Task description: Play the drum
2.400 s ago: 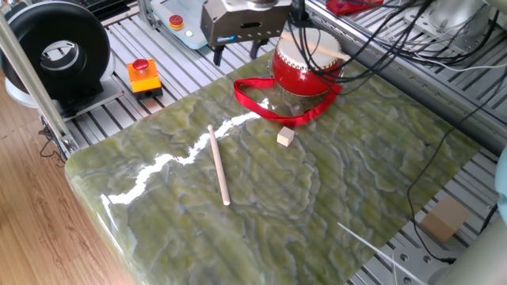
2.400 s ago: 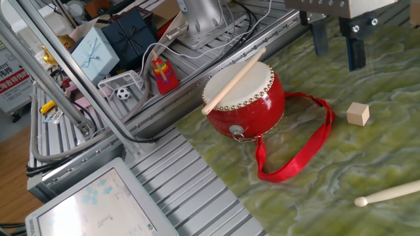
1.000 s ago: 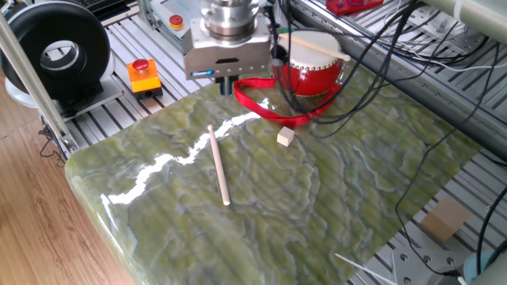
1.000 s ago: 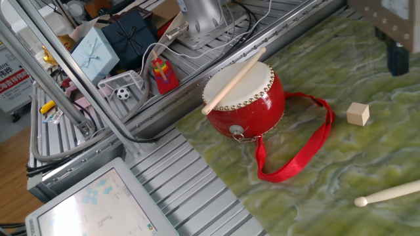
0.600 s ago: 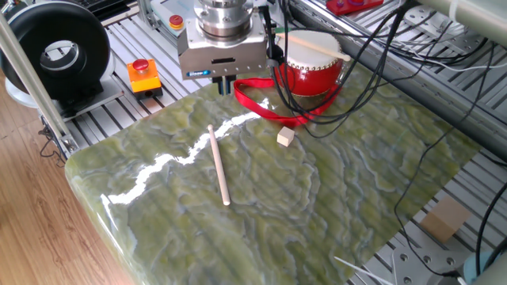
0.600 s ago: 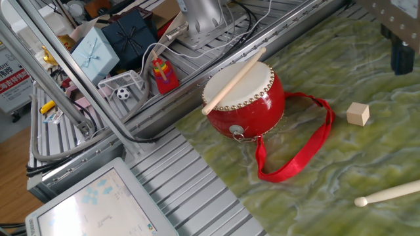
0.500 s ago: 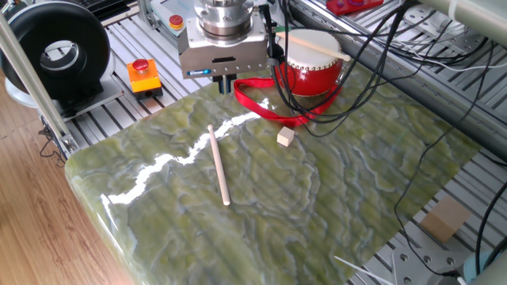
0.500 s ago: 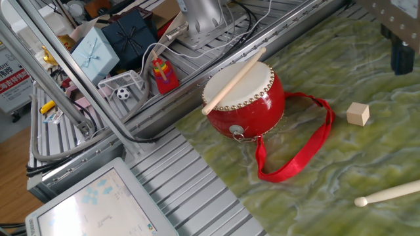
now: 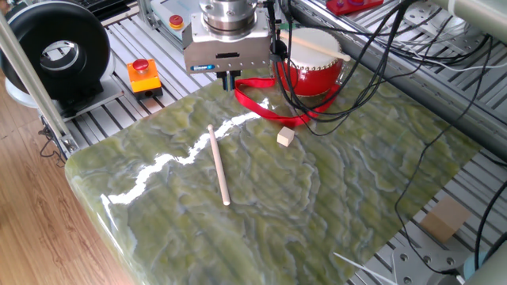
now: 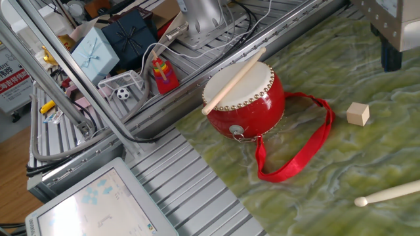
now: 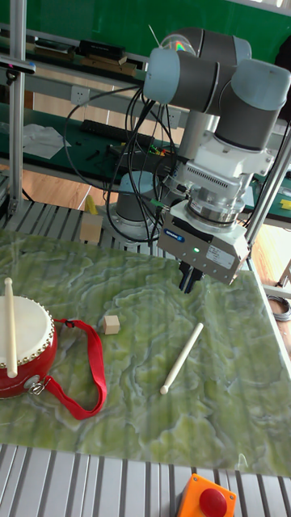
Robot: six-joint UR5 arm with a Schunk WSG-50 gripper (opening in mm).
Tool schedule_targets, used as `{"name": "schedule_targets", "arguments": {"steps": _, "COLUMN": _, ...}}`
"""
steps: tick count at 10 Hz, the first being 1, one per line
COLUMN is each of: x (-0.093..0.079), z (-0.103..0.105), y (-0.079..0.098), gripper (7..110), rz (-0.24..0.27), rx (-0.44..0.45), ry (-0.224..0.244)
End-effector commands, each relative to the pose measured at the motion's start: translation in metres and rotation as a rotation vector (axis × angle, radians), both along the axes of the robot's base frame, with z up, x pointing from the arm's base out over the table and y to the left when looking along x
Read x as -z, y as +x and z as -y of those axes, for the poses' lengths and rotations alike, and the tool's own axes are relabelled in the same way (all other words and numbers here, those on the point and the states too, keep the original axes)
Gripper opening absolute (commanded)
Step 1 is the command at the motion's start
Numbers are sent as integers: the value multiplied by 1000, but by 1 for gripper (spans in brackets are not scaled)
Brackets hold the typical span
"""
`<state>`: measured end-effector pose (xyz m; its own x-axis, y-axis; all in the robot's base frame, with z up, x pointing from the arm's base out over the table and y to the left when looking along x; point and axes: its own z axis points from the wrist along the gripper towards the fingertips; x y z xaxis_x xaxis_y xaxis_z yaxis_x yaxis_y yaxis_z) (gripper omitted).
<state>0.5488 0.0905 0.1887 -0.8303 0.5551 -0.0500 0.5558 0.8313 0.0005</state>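
claw (image 11: pixel 187 281): hanging empty above the counter (image 9: pixel 333 198), fingers looking drawn close together | drum (image 10: pixel 246 98): sitting at the counter's edge, one stick (image 10: pixel 233 80) lying across its skin | second stick (image 9: pixel 218 164): lying on the counter near the claw | block (image 9: pixel 285 137): resting beside the ribbon (image 10: pixel 298 151)

Looking down from high off one corner in one fixed view, taking in the whole green table (image 9: pixel 333 198). Sitting closer in the other fixed view, peering steeply from the opposite side at the drum (image 10: pixel 246 98). Facing the arm (image 11: pixel 218 89) head-on in the tall fixed view. Sharing the wooden cube (image 9: pixel 285 137) across all three.
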Motion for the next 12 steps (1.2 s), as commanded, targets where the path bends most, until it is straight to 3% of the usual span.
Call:
{"name": "schedule_targets", "arguments": {"steps": 1, "x": -2, "z": -22, "y": 7, "gripper": 7, "rz": 26, "rx": -40, "ry": 96}}
{"name": "schedule_targets", "arguments": {"steps": 3, "x": -3, "z": -12, "y": 20, "gripper": 7, "rz": 77, "rx": -117, "ry": 49}}
{"name": "schedule_targets", "arguments": {"steps": 5, "x": -2, "z": -16, "y": 16, "gripper": 7, "rz": 62, "rx": -87, "ry": 67}}
{"name": "schedule_targets", "arguments": {"steps": 8, "x": -1, "z": -8, "y": 0, "gripper": 7, "rz": -2, "rx": -19, "ry": 42}}
{"name": "schedule_targets", "arguments": {"steps": 10, "x": -1, "z": -10, "y": -6, "gripper": 7, "rz": -25, "rx": -18, "ry": 48}}
{"name": "schedule_targets", "arguments": {"steps": 11, "x": -1, "z": -15, "y": -7, "gripper": 7, "rz": -24, "rx": -41, "ry": 35}}
{"name": "schedule_targets", "arguments": {"steps": 12, "x": -6, "z": -39, "y": -15, "gripper": 7, "rz": -38, "rx": -93, "ry": 18}}
